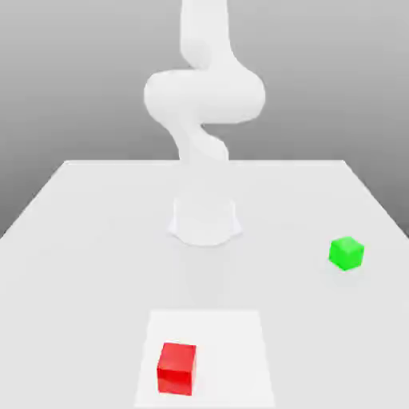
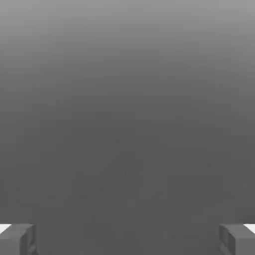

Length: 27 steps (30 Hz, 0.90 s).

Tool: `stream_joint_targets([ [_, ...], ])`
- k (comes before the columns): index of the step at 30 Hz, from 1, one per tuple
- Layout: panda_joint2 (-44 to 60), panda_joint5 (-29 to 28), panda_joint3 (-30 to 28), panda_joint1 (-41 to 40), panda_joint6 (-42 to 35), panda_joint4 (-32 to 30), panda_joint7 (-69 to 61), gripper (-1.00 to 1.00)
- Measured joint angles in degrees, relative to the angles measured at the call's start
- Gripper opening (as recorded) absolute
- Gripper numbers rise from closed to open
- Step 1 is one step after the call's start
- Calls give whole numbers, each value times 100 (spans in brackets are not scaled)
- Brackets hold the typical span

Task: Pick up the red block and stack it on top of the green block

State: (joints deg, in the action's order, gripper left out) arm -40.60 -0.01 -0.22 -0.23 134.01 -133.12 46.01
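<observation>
Exterior view: red block sits near, green block farther right.
Gripper wide, empty, nowhere close yet.

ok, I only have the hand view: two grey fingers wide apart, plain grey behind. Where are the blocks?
Observer: In the exterior view the red block sits on the white table, near the front edge, on a paler square patch.
Operator: And the green one?
Observer: The green block is off toward the exterior view's right, farther back, well apart from the red one.
Operator: Anything between the fingers?
Observer: No. Both blocks rest free on the table, nothing stacked yet.
Operator: Where is the arm?
Observer: The white arm rises from its base behind both blocks.
</observation>
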Motion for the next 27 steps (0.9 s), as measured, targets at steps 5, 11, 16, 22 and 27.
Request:
stream_joint_targets([
  [5, 1073, 4, -44, -51, 457, -275, 31, 0],
  [11, 2321, 12, -107, -100, 988, -594, 65, 0],
  [16, 3359, 33, -155, -147, 1430, -860, 82, 0],
  [22, 4605, 74, -196, -225, 1961, -1179, 92, 0],
  [27, 5644, 150, -165, -265, 2680, -1176, 48, 0],
])
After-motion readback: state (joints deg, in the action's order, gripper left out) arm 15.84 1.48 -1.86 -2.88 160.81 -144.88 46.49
